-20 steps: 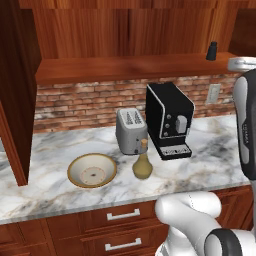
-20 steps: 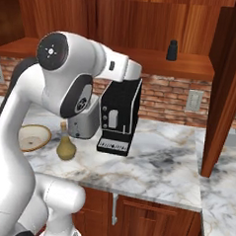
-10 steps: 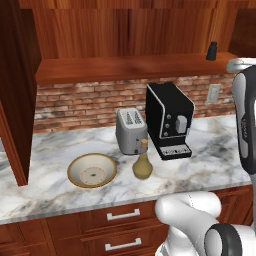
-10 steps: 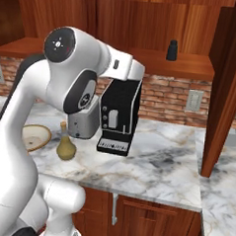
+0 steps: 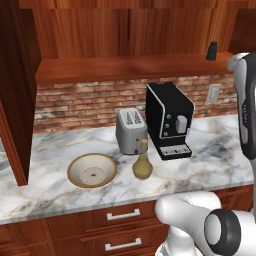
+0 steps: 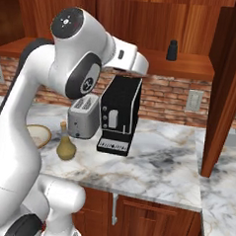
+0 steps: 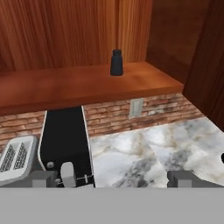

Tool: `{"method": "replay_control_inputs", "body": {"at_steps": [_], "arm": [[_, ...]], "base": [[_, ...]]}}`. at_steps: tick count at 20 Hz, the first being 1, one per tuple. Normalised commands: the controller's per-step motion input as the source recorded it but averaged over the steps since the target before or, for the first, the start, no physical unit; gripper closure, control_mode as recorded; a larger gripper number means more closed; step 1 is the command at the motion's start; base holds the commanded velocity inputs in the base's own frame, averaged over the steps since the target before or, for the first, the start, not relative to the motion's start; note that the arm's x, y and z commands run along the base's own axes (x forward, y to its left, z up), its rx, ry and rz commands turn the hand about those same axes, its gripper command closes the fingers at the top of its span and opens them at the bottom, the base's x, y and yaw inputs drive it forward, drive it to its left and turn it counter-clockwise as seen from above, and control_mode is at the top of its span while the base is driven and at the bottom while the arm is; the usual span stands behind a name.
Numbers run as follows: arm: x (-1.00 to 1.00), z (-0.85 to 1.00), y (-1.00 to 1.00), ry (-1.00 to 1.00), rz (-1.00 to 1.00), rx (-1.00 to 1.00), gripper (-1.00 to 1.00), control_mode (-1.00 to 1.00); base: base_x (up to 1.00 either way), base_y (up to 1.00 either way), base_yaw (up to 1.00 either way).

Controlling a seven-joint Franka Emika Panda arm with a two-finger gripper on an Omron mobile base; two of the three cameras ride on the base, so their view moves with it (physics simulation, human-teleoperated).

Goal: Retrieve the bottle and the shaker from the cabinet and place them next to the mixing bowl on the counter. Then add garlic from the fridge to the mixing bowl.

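Wooden cabinet (image 5: 125,35) above marble tabletop (image 5: 210,150): bottle (image 5: 142,165) already beside bowl (image 5: 92,170). Fingers (image 7: 183,178) spread, empty; next reach the shaker (image 7: 116,62) at the shelf's right end.

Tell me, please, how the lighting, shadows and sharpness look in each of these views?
Left base view: even, soft light, no glare; the bottle casts only a faint shadow on the counter. Right base view: the cabinet interior is dim, and the shaker reads as a dark shape. Hand view: softer rendering, the shaker's edges are slightly blurred.
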Motion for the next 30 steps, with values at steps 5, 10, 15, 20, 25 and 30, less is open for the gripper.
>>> {"method": "replay_control_inputs", "body": {"at_steps": [5,10,15,20,25,30], "arm": [[0.06,-0.12,-0.14,-0.12,0.0,0.0,-1.0,-1.0],[0.1,-0.05,-0.11,-0.11,0.0,0.0,-1.0,-1.0],[0.23,0.01,-0.04,0.0,0.0,0.0,-1.0,-1.0],[0.26,0.05,-0.08,0.02,0.0,0.0,-1.0,-1.0],[0.23,0.01,-0.18,0.0,0.0,0.0,-1.0,-1.0],[0.24,0.0,-0.14,0.0,0.0,0.0,-1.0,-1.0]], "base": [[0.0,0.0,0.0],[0.0,0.0,0.0],[0.0,0.0,0.0],[0.0,0.0,0.0],[0.0,0.0,0.0],[0.0,0.0,0.0]]}}
